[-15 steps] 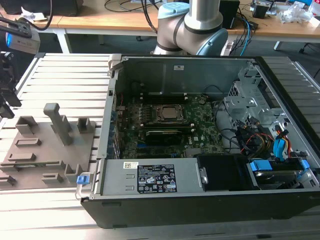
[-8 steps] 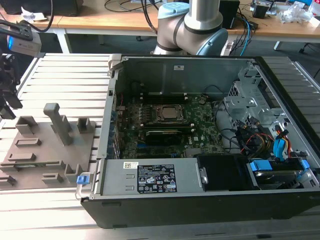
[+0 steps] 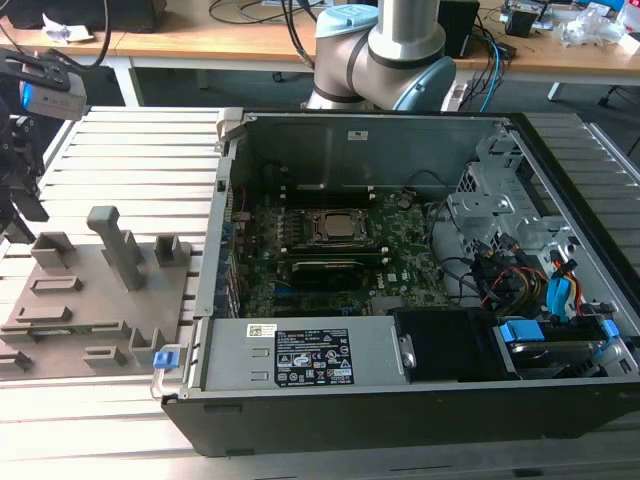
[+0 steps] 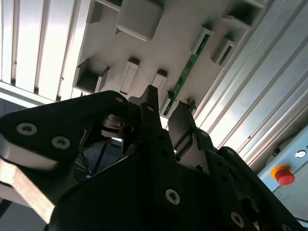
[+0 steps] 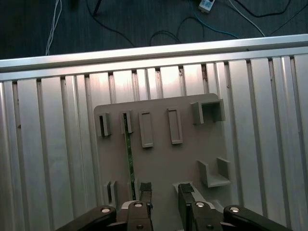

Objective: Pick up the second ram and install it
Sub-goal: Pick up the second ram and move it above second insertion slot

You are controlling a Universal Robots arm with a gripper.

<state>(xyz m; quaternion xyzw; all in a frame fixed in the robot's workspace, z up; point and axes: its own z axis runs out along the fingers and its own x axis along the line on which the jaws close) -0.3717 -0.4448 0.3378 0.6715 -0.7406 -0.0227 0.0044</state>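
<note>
Item: second ram (image 5: pixel 129 154), a thin green board standing on its long edge.
Location: we log it on the grey holder plate (image 5: pixel 163 163), seated in 2 slotted blocks and running along one long side of the plate, close to that edge. The plate lies on the ribbed metal table (image 3: pixel 130 150).
Pincer: the gripper (image 5: pixel 164 188) hangs above the plate with its 2 fingers (image 5: pixel 144 188) spread and nothing between them.
Relation: in the first wrist view we see the stick just beside one finger, not in the gap. In the second wrist view its near end sits behind the fingertips. We see no contact.
Destination: the motherboard (image 3: pixel 400 260) lies inside the open computer case (image 3: pixel 400 400), well apart from the plate, towards the exterior view's right.
Step in hand: we judge this to be the approach for the pick. The stick is unlifted and the install has not begun.
Requirement of the pick: we judge it calls for a small sideways correction so the gap straddles the board's 2 flat faces. The descent should be square, and the closure light on so thin a part.
</note>
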